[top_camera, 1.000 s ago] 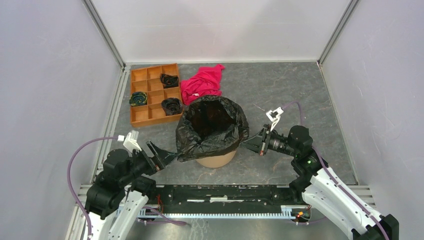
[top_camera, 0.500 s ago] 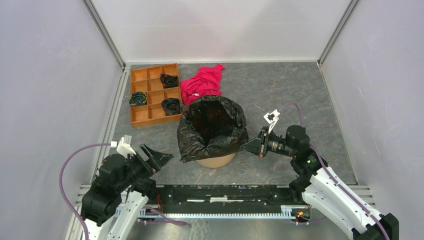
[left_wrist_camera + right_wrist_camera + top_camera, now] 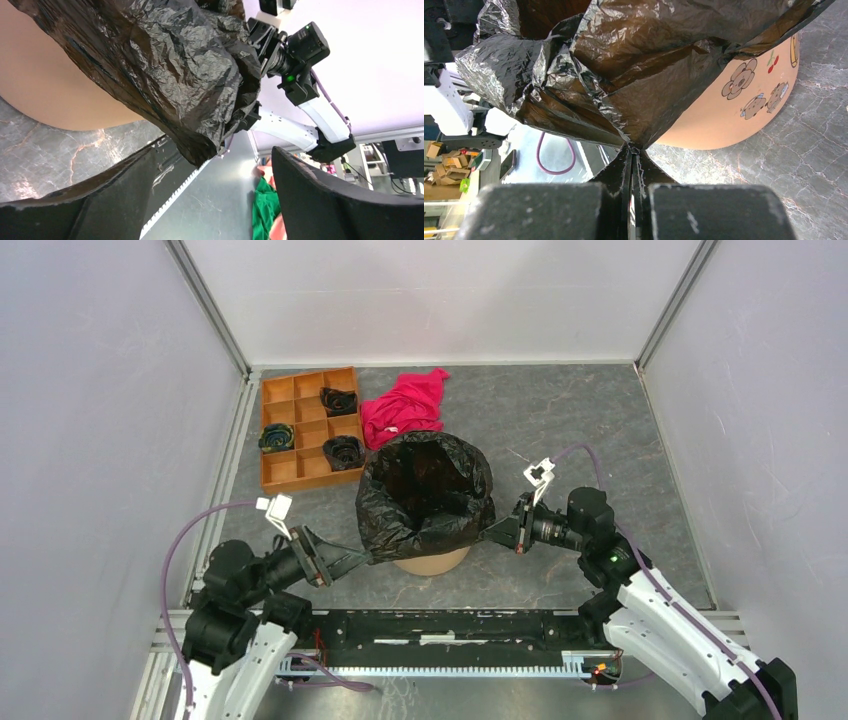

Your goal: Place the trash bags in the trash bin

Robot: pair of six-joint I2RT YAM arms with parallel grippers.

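Note:
A big black trash bag [image 3: 425,495] lines the round orange-brown trash bin [image 3: 432,562], its wrinkly film folded out over the rim. My right gripper [image 3: 497,530] is shut on the bag's right edge; in the right wrist view the film [image 3: 624,75] is pinched at the closed gripper tips [image 3: 631,150] beside the bin [image 3: 734,110]. My left gripper [image 3: 345,558] stands open at the bag's lower left hem. In the left wrist view the hem [image 3: 170,65] hangs just above the wide gap of the gripper [image 3: 215,165], nothing between the fingers [image 3: 100,200].
An orange tray [image 3: 283,470] with square compartments sits at the back left, small dark rolled bundles [image 3: 345,451] in three of them. A red-pink cloth [image 3: 405,405] lies behind the bin. White walls close in on three sides; a black rail [image 3: 440,625] runs along the near edge.
My left gripper drew back from the bag, then swung back to its lower left hem, staying open. The right gripper crept slightly left, still holding the bag's edge.

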